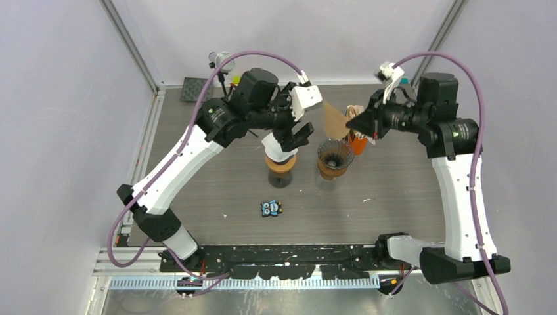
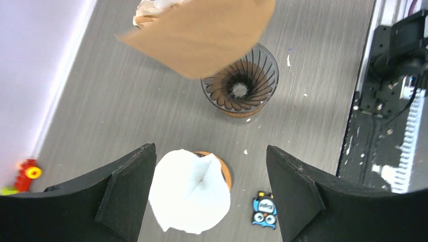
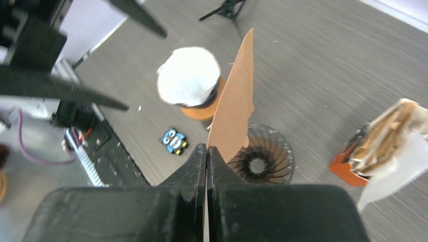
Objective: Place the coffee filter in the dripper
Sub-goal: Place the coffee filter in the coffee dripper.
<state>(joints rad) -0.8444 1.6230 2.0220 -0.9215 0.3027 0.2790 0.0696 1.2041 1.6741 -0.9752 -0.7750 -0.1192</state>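
My right gripper is shut on the lower corner of a brown paper coffee filter. The filter hangs flat and upright in the air just above and behind the dark ribbed glass dripper, apart from it. The dripper has nothing inside. My left gripper is open and holds nothing, hovering over a second dripper with an orange base that has a white filter sitting in it. In the top view the left gripper is left of the brown filter.
An orange holder with a stack of spare filters stands right of the dark dripper. A small blue owl toy lies on the table in front of the drippers. A small tripod stands at the back left.
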